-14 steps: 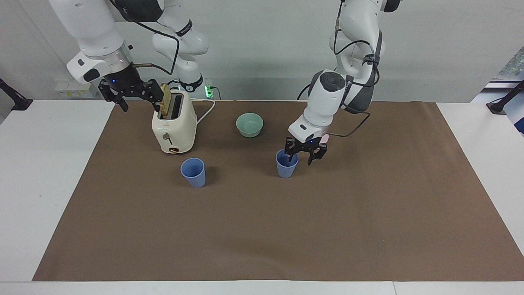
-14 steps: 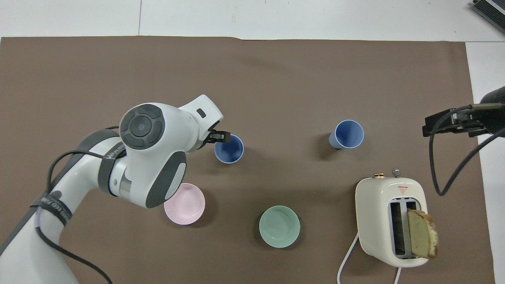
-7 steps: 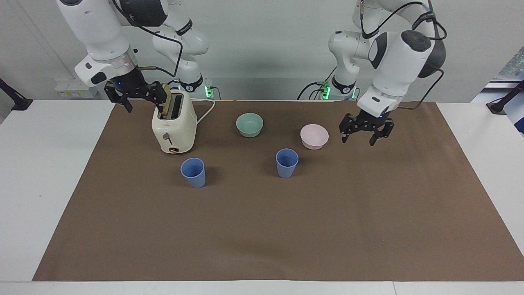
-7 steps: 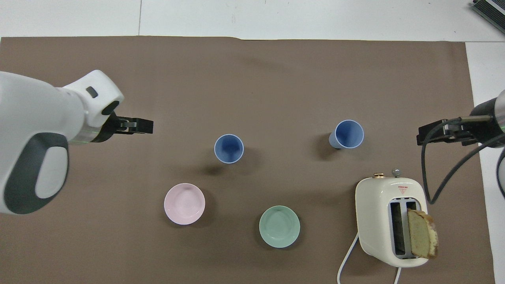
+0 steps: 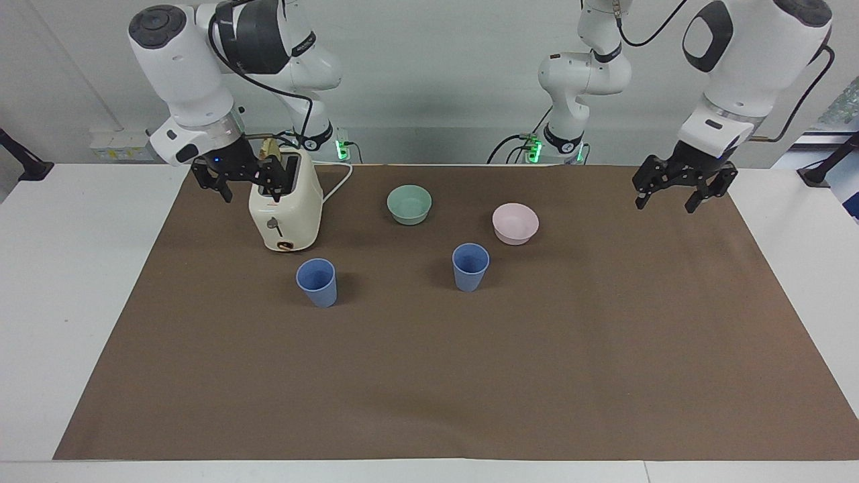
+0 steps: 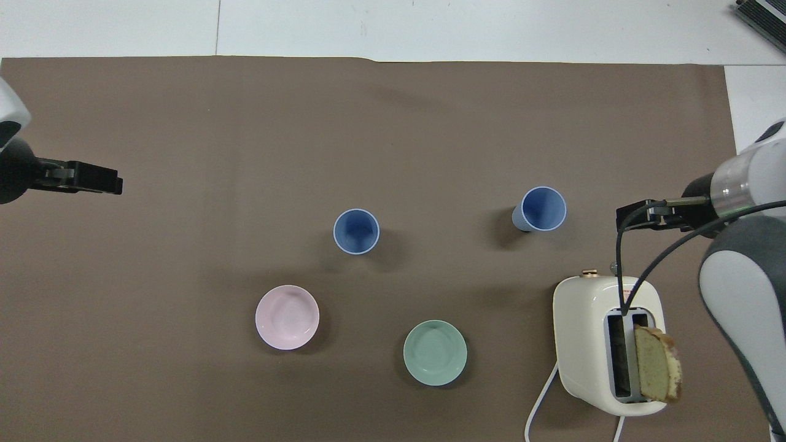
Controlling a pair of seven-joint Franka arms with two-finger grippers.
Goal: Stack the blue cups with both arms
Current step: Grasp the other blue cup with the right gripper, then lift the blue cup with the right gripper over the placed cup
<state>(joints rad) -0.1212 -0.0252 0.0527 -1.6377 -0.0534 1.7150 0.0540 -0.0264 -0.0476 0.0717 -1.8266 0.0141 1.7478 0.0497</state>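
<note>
The two blue cups [image 5: 317,282] [image 5: 470,266] look like matt plastic with smooth walls, as do the mint-green bowl [image 5: 409,204] and the pink bowl [image 5: 515,223]. The cream toaster [image 5: 285,208] has a smooth, faintly glossy shell. The slice of bread [image 6: 657,371] in its slot looks porous and rough. The brown table cover [image 5: 429,376] is matt, like paper or cloth. The arms' white shells [image 5: 184,74] shine glossy.

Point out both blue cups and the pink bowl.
blue cup beside the toaster [image 5: 317,282], facing view, its side wall.
blue cup beside the pink bowl [image 5: 470,268], facing view, its side wall.
pink bowl [image 6: 287,317], overhead view, its inside.
</note>
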